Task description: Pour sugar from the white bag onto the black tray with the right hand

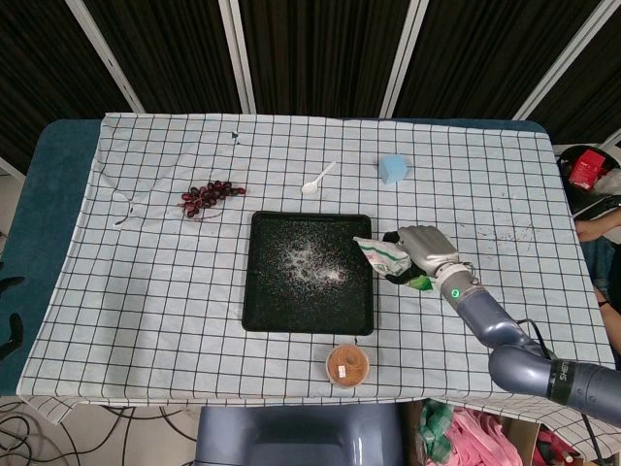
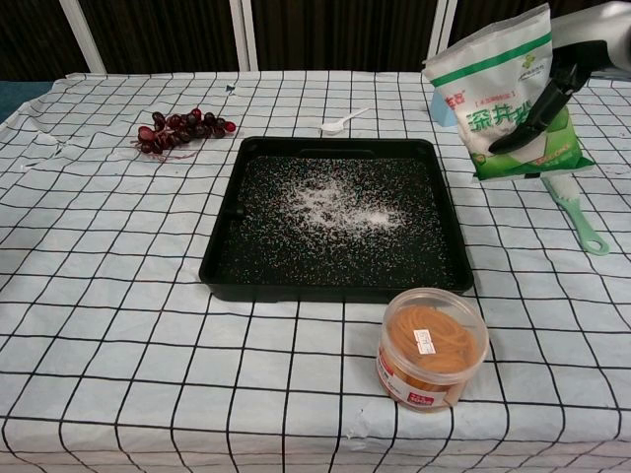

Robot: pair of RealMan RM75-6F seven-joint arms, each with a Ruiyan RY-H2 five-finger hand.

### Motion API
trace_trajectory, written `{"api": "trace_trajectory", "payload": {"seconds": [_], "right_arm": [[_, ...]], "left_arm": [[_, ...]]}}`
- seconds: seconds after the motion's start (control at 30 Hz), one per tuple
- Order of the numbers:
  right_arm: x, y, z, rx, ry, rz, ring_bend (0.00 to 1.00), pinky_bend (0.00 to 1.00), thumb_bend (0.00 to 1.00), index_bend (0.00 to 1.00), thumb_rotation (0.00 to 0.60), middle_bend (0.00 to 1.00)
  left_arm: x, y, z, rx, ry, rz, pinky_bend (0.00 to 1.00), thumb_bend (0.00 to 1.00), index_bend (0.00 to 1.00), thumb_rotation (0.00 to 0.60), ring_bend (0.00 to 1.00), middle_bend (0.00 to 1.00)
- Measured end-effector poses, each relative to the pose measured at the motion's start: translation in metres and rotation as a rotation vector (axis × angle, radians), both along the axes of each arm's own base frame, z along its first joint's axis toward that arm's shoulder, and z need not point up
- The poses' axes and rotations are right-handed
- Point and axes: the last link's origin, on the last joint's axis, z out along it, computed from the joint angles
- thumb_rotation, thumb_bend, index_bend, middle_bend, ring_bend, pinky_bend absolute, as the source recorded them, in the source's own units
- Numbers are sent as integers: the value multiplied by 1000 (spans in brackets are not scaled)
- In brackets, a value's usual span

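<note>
At the far left lie the grapes on the checked tablecloth. The black tray sits mid-table with white grains scattered over its floor; a plastic spoon lies behind it and a round lidded tub in front. To the right, the white bag hangs lifted and tilted toward the tray's right rim. The right hand grips it, dark fingers wrapped across its front; the thumb seems hidden. The forearm reaches in from the lower right.
</note>
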Motion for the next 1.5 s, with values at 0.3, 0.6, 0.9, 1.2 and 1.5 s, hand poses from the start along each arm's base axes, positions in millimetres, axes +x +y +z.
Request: {"api": "trace_trajectory", "payload": {"seconds": [0.3,0.6,0.9,1.2,1.5], "right_arm": [[20,-2,-6,130,95,-21,550,542,355,505,600,449],[27,-4,-15,152,215,-7,577,561,391,529,600,479],[33,-7,-23,132,327,5,582,561,396,536,600,483],[37,-6,-28,165,387,-34,590,562,402,541,600,490],[41,-5,-35,193,477,-48,595,570,406,548,600,496]], "left_arm": [[1,-1,0,-2,-1,-5,0,619,222,600,0,43],[1,-1,0,-4,-2,-5,0,619,222,600,0,43],[1,-1,0,-5,-4,-5,0,618,222,600,0,43],[1,-1,0,-5,-6,-9,0,619,222,600,0,43],[1,-1,0,-5,-6,-9,0,619,222,600,0,43]]}}
